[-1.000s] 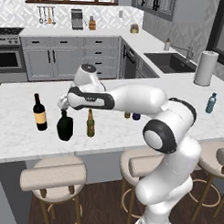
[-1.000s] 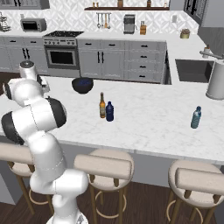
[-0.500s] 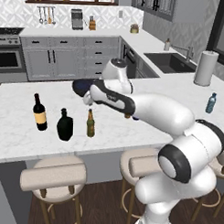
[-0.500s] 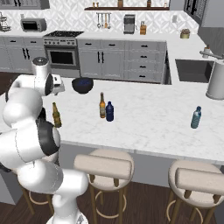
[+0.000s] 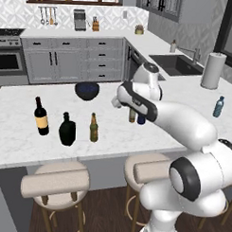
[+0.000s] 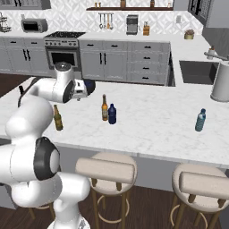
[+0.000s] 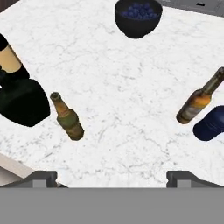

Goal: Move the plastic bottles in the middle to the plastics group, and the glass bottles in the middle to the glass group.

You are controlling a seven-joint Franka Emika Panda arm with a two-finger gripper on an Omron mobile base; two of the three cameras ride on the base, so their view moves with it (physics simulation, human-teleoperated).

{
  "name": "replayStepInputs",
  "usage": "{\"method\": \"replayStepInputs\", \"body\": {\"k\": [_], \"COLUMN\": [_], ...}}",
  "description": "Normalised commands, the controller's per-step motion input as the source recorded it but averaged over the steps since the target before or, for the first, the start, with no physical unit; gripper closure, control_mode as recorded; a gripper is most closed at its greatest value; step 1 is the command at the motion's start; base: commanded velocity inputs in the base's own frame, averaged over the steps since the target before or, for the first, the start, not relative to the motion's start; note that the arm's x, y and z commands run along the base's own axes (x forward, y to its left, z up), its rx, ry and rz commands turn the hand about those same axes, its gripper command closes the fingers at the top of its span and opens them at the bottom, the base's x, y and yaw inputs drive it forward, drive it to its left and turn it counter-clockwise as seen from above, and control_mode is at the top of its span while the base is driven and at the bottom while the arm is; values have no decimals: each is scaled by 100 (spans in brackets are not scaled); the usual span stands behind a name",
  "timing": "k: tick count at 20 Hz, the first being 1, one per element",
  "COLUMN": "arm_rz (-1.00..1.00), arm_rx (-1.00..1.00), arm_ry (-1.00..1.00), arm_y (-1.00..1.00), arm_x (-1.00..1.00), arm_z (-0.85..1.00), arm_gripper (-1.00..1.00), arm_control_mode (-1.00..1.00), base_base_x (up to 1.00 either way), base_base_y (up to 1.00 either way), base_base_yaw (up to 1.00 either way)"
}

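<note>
My gripper (image 5: 117, 102) (image 6: 82, 89) (image 7: 112, 178) hangs open above the counter between the two clusters, holding nothing. To its left stand the tall wine bottle (image 5: 41, 116) (image 7: 8, 59), the black flask bottle (image 5: 67, 129) (image 7: 22, 103) and the olive-brown beer bottle (image 5: 94, 128) (image 6: 57, 118) (image 7: 68, 117). To its right stand the light-amber beer bottle (image 5: 132, 115) (image 6: 104, 108) (image 7: 201, 98) and the small dark blue bottle (image 5: 141, 119) (image 6: 112, 114) (image 7: 212, 124), side by side and partly behind my arm in the left base view. The pale blue water bottle (image 5: 218, 107) (image 6: 201, 120) stands far right.
A dark blue bowl (image 5: 87, 90) (image 6: 90, 84) (image 7: 138, 15) sits on the counter beyond the gripper. A paper-towel roll (image 5: 212, 70) and the sink (image 5: 174, 64) are at the back right. Stools (image 6: 106, 170) line the counter's near edge.
The gripper has left the black flask standing beside the wine bottle and has swung up and to the right, toward the middle of the counter. The jaws stay open.
</note>
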Motion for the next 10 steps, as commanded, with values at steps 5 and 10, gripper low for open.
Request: {"method": "replayStepInputs", "body": {"k": [5, 10], "arm_rz": [-7, -8], "arm_rx": [-3, -6], "arm_ry": [1, 7], "arm_y": [-100, -97], "arm_x": [13, 33], "arm_z": [21, 14], "arm_gripper": [-100, -100], "arm_control_mode": [-100, -100], "base_base_x": [0, 0], "base_base_y": [0, 0], "base_base_yaw": [0, 0]}}
